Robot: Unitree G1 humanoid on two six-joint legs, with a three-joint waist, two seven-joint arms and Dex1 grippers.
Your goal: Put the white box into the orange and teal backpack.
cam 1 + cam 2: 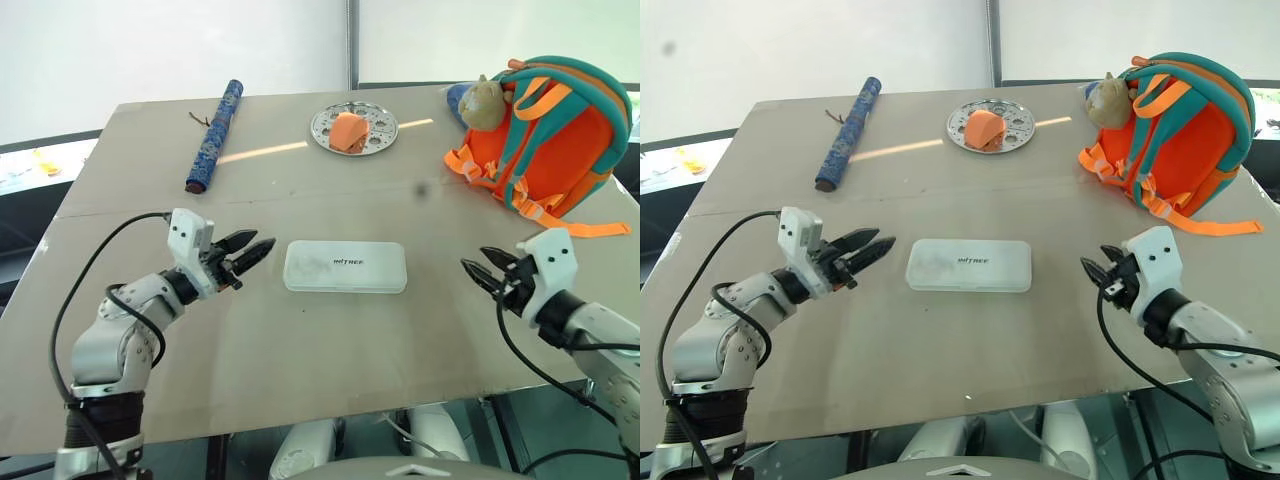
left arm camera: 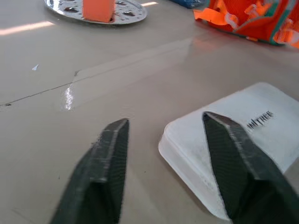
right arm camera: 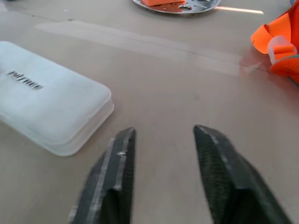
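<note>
White box (image 1: 345,267) lies between both parted end effectors.

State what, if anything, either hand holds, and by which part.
Nothing is held. The left hand and right hand are open, either side of the white box.

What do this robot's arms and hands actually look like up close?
Each arm is smooth silver-grey metal with rounded joints and a dark band at the wrist. A white boxy block sits behind the left gripper and the right gripper, each made of two pointed black textured fingers. Loose black cables loop along both arms.
</note>
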